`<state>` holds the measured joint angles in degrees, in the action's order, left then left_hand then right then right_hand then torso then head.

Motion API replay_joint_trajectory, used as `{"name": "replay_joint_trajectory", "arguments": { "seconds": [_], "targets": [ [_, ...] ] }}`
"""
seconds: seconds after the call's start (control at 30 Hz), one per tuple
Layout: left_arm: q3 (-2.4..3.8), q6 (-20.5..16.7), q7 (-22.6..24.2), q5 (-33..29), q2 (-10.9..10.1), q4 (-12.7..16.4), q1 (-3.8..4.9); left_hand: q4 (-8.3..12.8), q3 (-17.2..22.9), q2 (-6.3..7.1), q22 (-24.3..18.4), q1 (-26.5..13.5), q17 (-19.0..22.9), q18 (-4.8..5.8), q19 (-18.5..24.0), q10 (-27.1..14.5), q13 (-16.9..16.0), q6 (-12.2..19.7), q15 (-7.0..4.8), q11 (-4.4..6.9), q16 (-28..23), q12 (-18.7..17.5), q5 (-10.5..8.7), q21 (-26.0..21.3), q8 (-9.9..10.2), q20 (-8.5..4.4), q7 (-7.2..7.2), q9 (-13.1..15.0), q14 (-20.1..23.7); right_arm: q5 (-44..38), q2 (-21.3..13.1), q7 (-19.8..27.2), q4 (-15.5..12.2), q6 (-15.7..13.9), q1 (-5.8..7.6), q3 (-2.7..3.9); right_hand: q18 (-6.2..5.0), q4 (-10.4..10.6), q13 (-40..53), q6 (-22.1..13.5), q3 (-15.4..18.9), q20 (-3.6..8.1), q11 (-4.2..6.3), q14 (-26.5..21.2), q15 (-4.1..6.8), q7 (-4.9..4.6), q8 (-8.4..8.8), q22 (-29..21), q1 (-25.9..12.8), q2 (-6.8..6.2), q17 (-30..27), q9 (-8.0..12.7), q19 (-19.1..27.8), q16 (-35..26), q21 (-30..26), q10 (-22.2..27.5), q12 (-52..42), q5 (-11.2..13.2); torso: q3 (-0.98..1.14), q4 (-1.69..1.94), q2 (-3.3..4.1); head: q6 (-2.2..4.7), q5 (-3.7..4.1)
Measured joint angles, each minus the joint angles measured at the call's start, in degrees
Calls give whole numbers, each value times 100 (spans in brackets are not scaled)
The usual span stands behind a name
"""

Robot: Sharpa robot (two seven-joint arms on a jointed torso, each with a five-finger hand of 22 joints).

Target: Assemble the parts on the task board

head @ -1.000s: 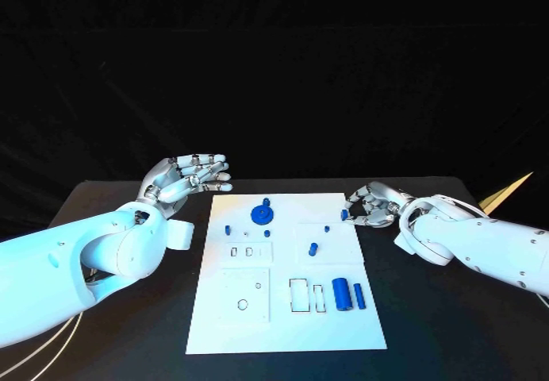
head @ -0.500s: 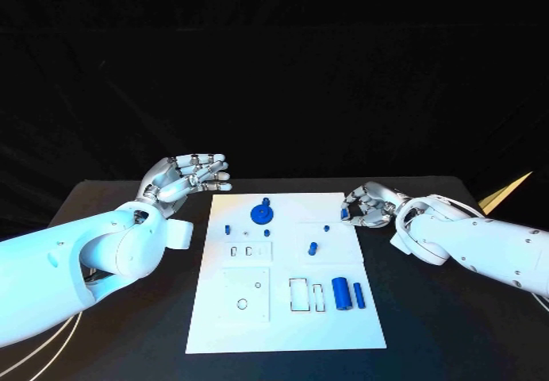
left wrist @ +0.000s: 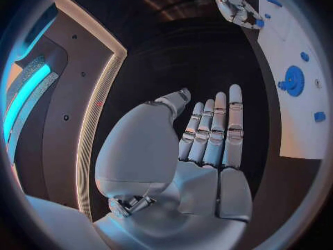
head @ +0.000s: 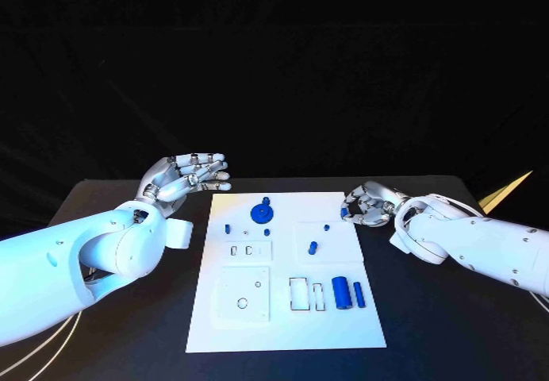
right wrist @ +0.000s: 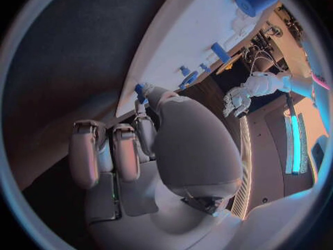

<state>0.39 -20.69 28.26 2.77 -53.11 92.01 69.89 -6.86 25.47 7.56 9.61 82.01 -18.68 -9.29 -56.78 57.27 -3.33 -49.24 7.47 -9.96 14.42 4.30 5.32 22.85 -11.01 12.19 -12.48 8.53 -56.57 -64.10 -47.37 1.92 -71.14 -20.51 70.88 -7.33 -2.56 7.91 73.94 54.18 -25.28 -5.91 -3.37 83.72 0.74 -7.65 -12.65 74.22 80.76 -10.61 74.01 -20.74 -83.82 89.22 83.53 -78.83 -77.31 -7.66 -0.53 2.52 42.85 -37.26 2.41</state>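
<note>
The left robot hand point(head: 186, 176) is raised above the bench point(head: 137, 317), just off the far left corner of the task board point(head: 286, 333); it holds nothing, its fingers extended and lying close side by side, as the left wrist view point(left wrist: 208, 144) confirms. The right robot hand point(head: 368, 204) sits at the far right edge of the task board, fingers curled inward and pinching a small blue part point(head: 344, 213) at the fingertips; the right wrist view shows that part point(right wrist: 141, 90) against the thumb tip, over the board's edge. Between the two robot hands, on the far half of the board, lies a blue gear point(head: 262, 213), nearer the left robot hand. Small blue pegs point(head: 228, 229) stand just beside it on the near side. Another blue peg point(head: 311, 249) stands nearer the right robot hand. On the near half, well apart from both robot hands, lie a blue cylinder point(head: 341, 292) and a slimmer blue rod point(head: 359, 294), side by side.
</note>
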Motion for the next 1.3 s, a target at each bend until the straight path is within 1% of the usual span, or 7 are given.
{"name": "replay_joint_trajectory", "arguments": {
  "seconds": [0.1,0.13,0.37,0.67,0.73,1.0,1.3],
  "targets": [
    [0,0,-3,0,-1,0,0,0,0,0,0,0,0,0,0,0,0,0,0,0,0,0,0,0,0,0,0,0,0,0,11,-4,1,0,0,0,0,-25,0,6,-100,0,0,0,0,6,0,0,-18,18,0,0,0,0,0,0,0,0,1,-1,0,0,-4],
    [0,0,-4,0,-2,0,0,0,0,0,0,0,0,0,0,0,0,0,0,0,0,0,0,0,0,0,0,0,0,1,15,-6,2,0,0,0,0,-32,0,11,-107,0,0,0,0,9,0,0,-112,112,0,1,0,0,0,0,0,0,1,-3,0,0,-5],
    [0,0,-9,0,-8,2,0,0,0,0,1,0,0,0,0,0,0,0,0,0,0,0,0,0,0,0,0,0,0,0,26,-30,-3,-66,-5,0,0,-65,0,26,-140,2,21,0,1,25,0,0,-115,115,0,11,0,0,24,-21,-1,0,2,-5,1,-7,3],
    [0,0,-12,0,-12,2,0,0,0,0,1,0,0,0,0,0,0,0,0,0,0,0,0,0,0,0,0,0,0,-92,24,-166,-120,-558,-7,-1,4,-65,0,61,-140,100,62,-68,72,61,-82,0,-219,85,0,15,2,0,248,-102,-134,1,3,-5,1,-11,7],
    [0,0,-12,0,-13,0,0,0,0,0,1,0,0,0,0,0,0,0,0,0,0,0,0,0,0,0,0,0,0,-115,14,-219,-188,-684,-7,-1,9,-65,0,63,-140,101,82,-50,89,62,-108,0,-341,157,0,36,2,0,251,-123,-134,1,3,-7,1,-12,2],
    [-1,-2,-12,0,-18,-39,0,133,134,0,6,0,-5,0,0,0,0,2,0,0,0,0,0,0,0,0,0,0,0,-313,-30,-629,-714,-1091,88,2,48,-65,0,63,-140,101,68,-47,90,62,-109,0,-357,173,0,37,2,0,334,-178,-216,2,2,-13,-11,-15,-8],
    [-1,-7,-17,0,-10,-69,1,133,134,0,7,0,-7,0,0,0,0,2,0,0,0,0,0,0,0,0,0,0,0,-685,200,-1095,-1448,-1198,187,5,48,-65,0,63,-140,101,68,-47,90,62,-108,0,-379,194,0,45,2,0,401,-178,-216,3,-9,-13,-14,-43,-110]
  ]
}}
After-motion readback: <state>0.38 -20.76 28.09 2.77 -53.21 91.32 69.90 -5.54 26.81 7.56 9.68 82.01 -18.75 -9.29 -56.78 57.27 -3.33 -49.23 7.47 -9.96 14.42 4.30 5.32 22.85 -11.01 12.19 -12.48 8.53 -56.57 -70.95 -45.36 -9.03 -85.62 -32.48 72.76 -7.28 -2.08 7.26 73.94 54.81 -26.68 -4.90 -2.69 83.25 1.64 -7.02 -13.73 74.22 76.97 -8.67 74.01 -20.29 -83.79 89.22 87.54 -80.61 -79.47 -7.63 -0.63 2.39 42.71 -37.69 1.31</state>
